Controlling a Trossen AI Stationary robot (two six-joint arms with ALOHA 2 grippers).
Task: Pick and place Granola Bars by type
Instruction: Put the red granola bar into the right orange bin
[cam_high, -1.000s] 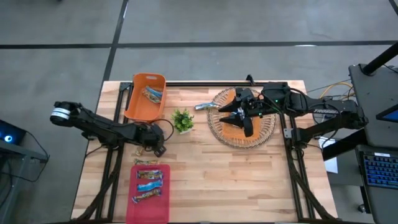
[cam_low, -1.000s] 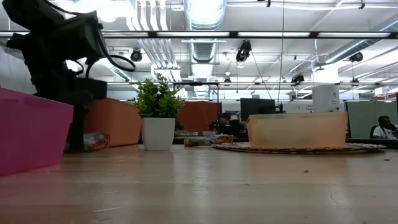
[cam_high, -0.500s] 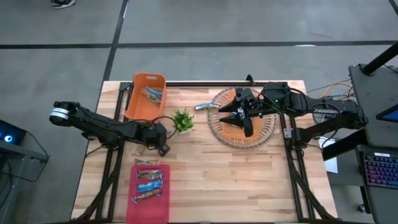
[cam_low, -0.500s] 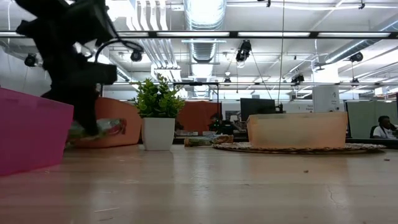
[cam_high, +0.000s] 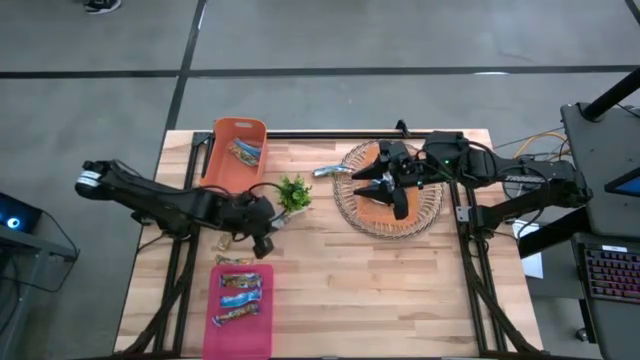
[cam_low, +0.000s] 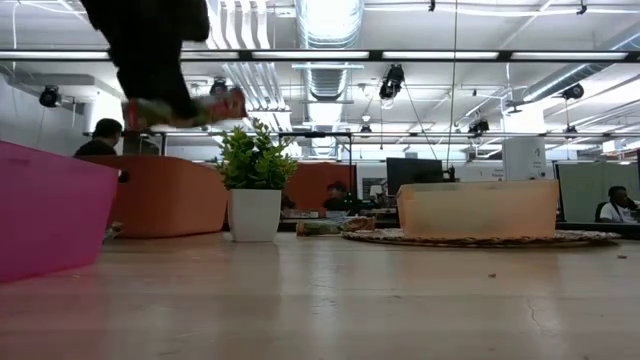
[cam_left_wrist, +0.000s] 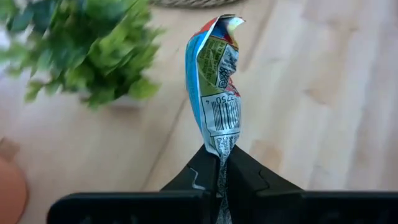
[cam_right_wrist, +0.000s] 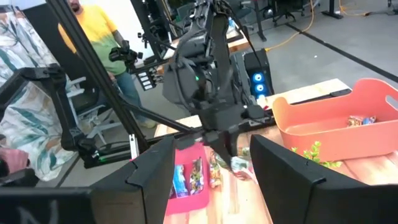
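My left gripper (cam_high: 266, 230) hangs above the table between the small green plant (cam_high: 293, 192) and the pink bin (cam_high: 242, 335), shut on one granola bar (cam_left_wrist: 217, 81) in a blue wrapper with a white barcode label. The same bar (cam_low: 185, 108) shows high up in the low view. More bars lie in the pink bin, in the orange bin (cam_high: 236, 155) and loose on the table (cam_high: 222, 243). Over the wicker tray (cam_high: 388, 222), my right gripper (cam_high: 385, 190) stays open with nothing between its fingers (cam_right_wrist: 155, 171). My left gripper pinches the flat crimped end of the bar's wrapper (cam_left_wrist: 219, 146) between its two fingers. The fingers slant down from above. The rest of the bar sticks out past the fingertips and is lifted clear of the table.
The potted plant stands just beyond the held bar. Another orange bin stands on the wicker tray under my right gripper. One bar (cam_high: 326, 171) lies by the tray's left rim. The near middle and right of the wooden table are bare.
My left gripper has risen from the table beside the pink bin and drifted slightly toward the plant, tipping as it went. The bar that lay by its fingers on the table has come up with it and now hangs clear.
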